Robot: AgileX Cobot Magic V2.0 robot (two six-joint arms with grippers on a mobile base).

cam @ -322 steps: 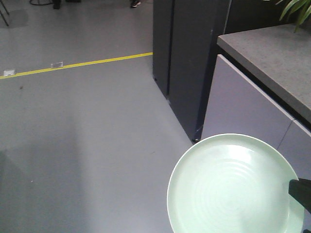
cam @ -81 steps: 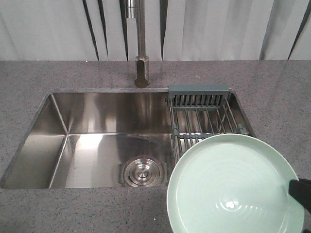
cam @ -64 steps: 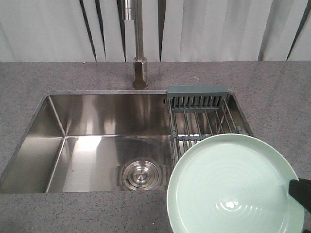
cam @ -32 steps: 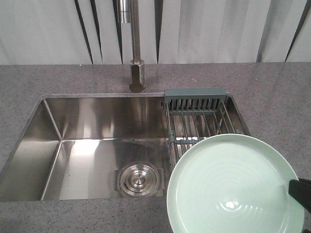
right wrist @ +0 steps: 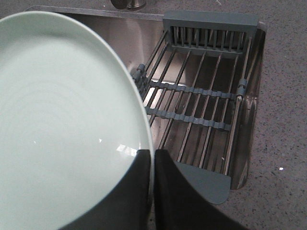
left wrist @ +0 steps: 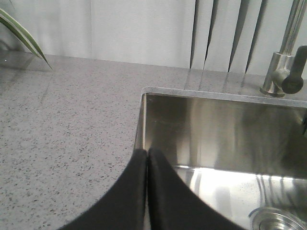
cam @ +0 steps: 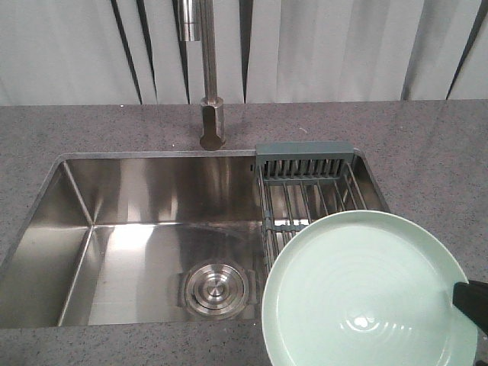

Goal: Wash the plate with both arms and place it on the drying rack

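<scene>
The pale mint-green plate (cam: pixel 366 293) fills the lower right of the front view, held over the near end of the drying rack (cam: pixel 309 187). My right gripper (right wrist: pixel 152 155) is shut on the plate (right wrist: pixel 62 120), one finger on each side of its rim; a black tip (cam: pixel 473 303) shows at the plate's right edge. The drying rack (right wrist: pixel 206 105) lies across the right end of the sink, steel bars with grey-teal ends. My left gripper (left wrist: pixel 147 154) is shut with nothing in it, hovering over the sink's left rim.
A steel sink (cam: pixel 152 206) with a round drain (cam: pixel 213 286) is set into a speckled grey counter (cam: pixel 427 145). A steel tap (cam: pixel 206 84) stands behind it. Pale vertical blinds back the counter. A plant leaf (left wrist: pixel 21 33) shows at far left.
Five seconds ago the view faced a grey floor and cabinets; it now faces the sink. Over the last second the sink has slid slightly left and down. The plate stays fixed in the grip.
</scene>
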